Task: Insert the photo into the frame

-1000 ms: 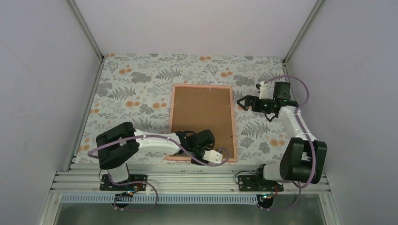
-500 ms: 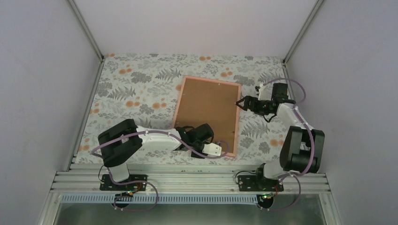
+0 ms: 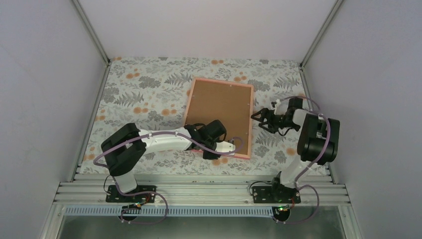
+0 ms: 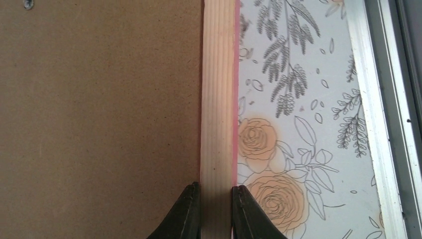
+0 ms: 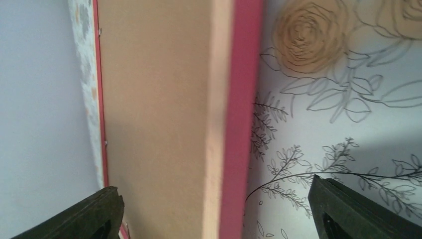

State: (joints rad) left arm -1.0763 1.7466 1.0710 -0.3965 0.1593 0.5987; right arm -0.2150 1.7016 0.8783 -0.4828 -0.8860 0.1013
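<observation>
The thin bright-pink rectangular picture frame [image 3: 252,117] lies back-up on the floral-patterned tablecloth [image 3: 144,94], right of the table's middle and skewed, its far end leaning towards the right. A brown cardboard backing board [image 3: 219,112] fills it from rim to rim. And there's the left gripper [image 3: 211,148], down on the near short rail! The left wrist view shows it plainly: the two dark fingers [image 4: 189,209] are pinched tight on either side of the pale ribbed wooden rail of the frame [image 4: 217,99], with the backing board [image 4: 99,114] on one side and the rose-printed cloth [image 4: 298,124] on the other. That is a firm clamp by the left gripper [image 4: 216,191], with no gap showing. Beyond the cloth runs the table's pale metal edge strip [image 4: 378,124]. Over on the other side, the right gripper [image 3: 257,122] sits low at the frame's long right edge, jaws spread wide. Its own camera has the pink rail [image 5: 241,99] and the board [image 5: 154,99] running up between the two far-apart dark fingers [image 5: 348,209], cloth [image 5: 348,99] to the right, and neither finger is seen touching the wood. The right gripper [image 5: 219,199] holds nothing. That view is blurred, so whether the frame is raised off the cloth cannot be told.
</observation>
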